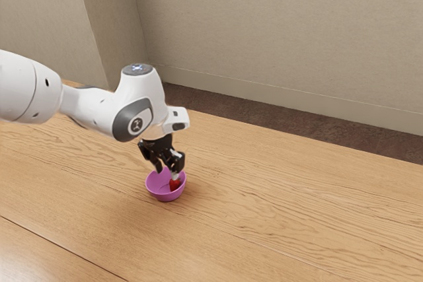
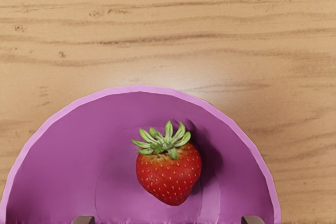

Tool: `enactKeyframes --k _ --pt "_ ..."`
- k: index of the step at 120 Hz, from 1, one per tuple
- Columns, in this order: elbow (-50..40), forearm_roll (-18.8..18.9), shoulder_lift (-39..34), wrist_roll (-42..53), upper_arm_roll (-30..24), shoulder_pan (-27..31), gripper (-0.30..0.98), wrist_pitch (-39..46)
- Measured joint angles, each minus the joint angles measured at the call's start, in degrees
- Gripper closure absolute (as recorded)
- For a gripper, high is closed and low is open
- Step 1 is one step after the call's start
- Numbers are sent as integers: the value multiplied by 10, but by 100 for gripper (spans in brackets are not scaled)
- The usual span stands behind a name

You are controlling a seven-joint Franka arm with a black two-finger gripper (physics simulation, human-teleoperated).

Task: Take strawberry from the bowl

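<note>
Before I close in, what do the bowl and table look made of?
The bowl is likely smooth plastic, by its even purple colour and thin rim, though coated metal is possible. The table seems satin-finished wood: it shows grain and small knots.

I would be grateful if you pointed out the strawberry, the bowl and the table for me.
Strawberry (image 2: 169,176): wrist view, on the red flesh below the green leaves.
Bowl (image 2: 142,89): wrist view, on the pink rim.
Table (image 1: 284,189): exterior view, on the bare wooden top.

Open top, bowl wall (image 2: 58,156) around
</note>
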Motion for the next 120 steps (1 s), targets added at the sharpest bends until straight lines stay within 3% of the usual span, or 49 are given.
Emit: enactKeyframes --k 120 --pt "24 -7 45 20 0 6 39 4"
